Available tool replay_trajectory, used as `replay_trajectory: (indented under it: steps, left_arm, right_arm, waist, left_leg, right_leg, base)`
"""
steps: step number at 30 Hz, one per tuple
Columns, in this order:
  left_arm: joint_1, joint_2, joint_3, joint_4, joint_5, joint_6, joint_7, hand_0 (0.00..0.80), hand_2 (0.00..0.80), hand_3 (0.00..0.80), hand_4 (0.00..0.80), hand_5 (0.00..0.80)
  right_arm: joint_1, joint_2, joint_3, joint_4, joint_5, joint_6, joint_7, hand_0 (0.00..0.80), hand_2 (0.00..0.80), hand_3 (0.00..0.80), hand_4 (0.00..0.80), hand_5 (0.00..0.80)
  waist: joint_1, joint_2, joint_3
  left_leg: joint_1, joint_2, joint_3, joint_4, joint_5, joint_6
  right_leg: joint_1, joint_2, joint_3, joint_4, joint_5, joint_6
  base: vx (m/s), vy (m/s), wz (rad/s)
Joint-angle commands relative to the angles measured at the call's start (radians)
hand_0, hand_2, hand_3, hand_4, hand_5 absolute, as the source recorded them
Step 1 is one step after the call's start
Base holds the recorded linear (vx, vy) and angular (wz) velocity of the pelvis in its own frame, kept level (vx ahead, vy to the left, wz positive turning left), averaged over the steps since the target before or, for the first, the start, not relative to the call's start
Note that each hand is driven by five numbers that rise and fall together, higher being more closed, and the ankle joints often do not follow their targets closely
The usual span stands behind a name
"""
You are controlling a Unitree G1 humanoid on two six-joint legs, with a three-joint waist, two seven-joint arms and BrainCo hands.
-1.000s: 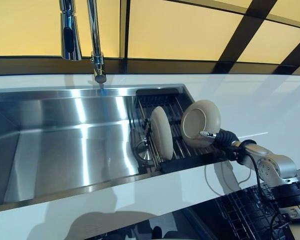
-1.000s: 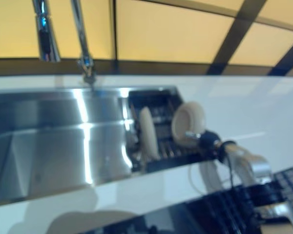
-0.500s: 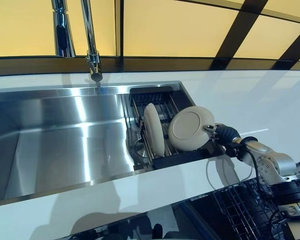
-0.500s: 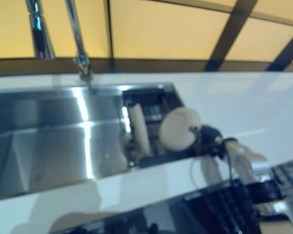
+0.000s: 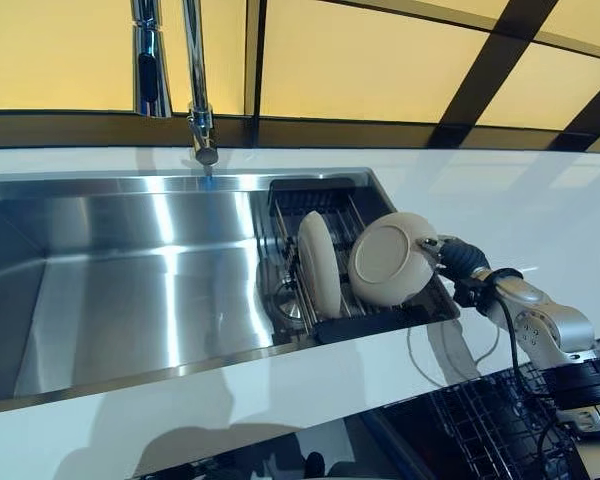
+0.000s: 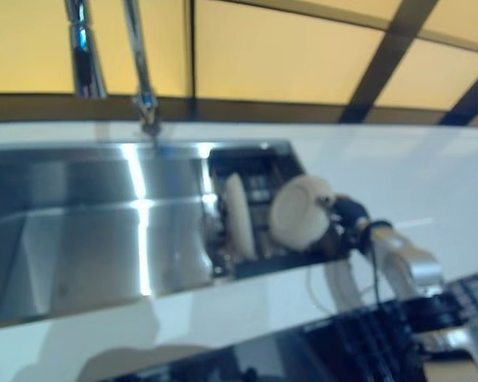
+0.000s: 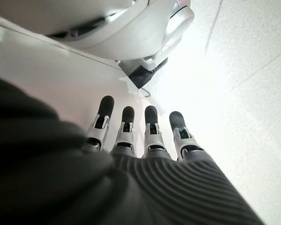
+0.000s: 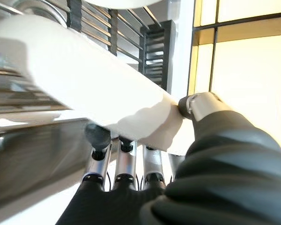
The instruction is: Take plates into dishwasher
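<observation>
A beige plate (image 5: 391, 259) is pinched at its right rim by my right hand (image 5: 461, 258) and held tilted above the black drying rack (image 5: 385, 318) in the sink's right end. In the right wrist view the plate (image 8: 84, 86) lies between my thumb (image 8: 199, 103) and my fingers (image 8: 99, 136). A second beige plate (image 5: 318, 263) stands on edge in the rack, left of the held one. The open dishwasher's dark wire rack (image 5: 480, 425) shows at the lower right. My left hand (image 7: 145, 136) shows only in its own wrist view, fingers straight, holding nothing.
A steel sink (image 5: 130, 270) fills the left and middle, with a tall faucet (image 5: 195, 90) behind it. White countertop (image 5: 540, 200) runs around the sink. A round metal strainer (image 5: 285, 300) sits by the rack's left side.
My right hand has closed on the held plate and moved a little up. The camera has shifted between frames.
</observation>
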Motion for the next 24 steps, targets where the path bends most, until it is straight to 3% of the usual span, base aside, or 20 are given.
replay_trajectory:
  steps: [1, 5, 12, 24]
  left_arm:
    - [-0.099, 0.014, -0.004, 0.022, 0.012, -0.047, 0.030, 0.000, 0.000, 0.000, 0.000, 0.000]
    - [-0.098, 0.012, -0.006, 0.022, 0.014, -0.046, 0.030, 0.000, 0.000, 0.000, 0.000, 0.000]
    - [-0.091, 0.010, -0.007, 0.025, 0.020, -0.055, 0.031, 0.000, 0.000, 0.000, 0.000, 0.000]
    - [-0.081, 0.016, -0.014, 0.034, 0.033, -0.066, 0.029, 0.000, 0.000, 0.000, 0.000, 0.000]
  right_arm:
    - [-0.104, -0.028, -0.075, -0.050, 0.002, -0.126, -0.035, 0.800, 0.800, 0.800, 0.800, 0.800]
    - [-0.124, -0.050, -0.087, -0.085, -0.018, -0.176, -0.061, 0.800, 0.800, 0.800, 0.800, 0.800]
    - [-0.139, -0.075, -0.111, -0.145, -0.005, -0.196, -0.100, 0.800, 0.800, 0.800, 0.800, 0.800]
    - [-0.155, -0.110, -0.158, -0.186, 0.043, -0.293, -0.196, 0.800, 0.800, 0.800, 0.800, 0.800]
  waist:
    - [0.013, -0.002, -0.032]
    - [0.011, 0.000, -0.033]
    - [0.007, 0.005, -0.034]
    - [0.005, 0.006, -0.042]
  left_leg:
    - [0.074, -0.011, -0.003, 0.005, -0.109, 0.018]
    - [0.077, -0.011, -0.002, 0.005, -0.110, 0.018]
    - [0.080, -0.015, 0.000, 0.005, -0.113, 0.020]
    - [0.086, -0.019, 0.005, 0.005, -0.120, 0.025]
  right_leg:
    - [-0.034, -0.102, 0.021, 0.053, 0.138, 0.089]
    - [-0.034, -0.103, 0.023, 0.054, 0.139, 0.090]
    - [-0.036, -0.105, 0.026, 0.059, 0.140, 0.090]
    - [-0.032, -0.105, 0.030, 0.058, 0.143, 0.089]
  base:
    - [0.006, -0.005, -0.07]
    - [0.005, 0.000, -0.07]
    - [0.000, 0.000, 0.00]
    - [0.006, 0.003, 0.03]
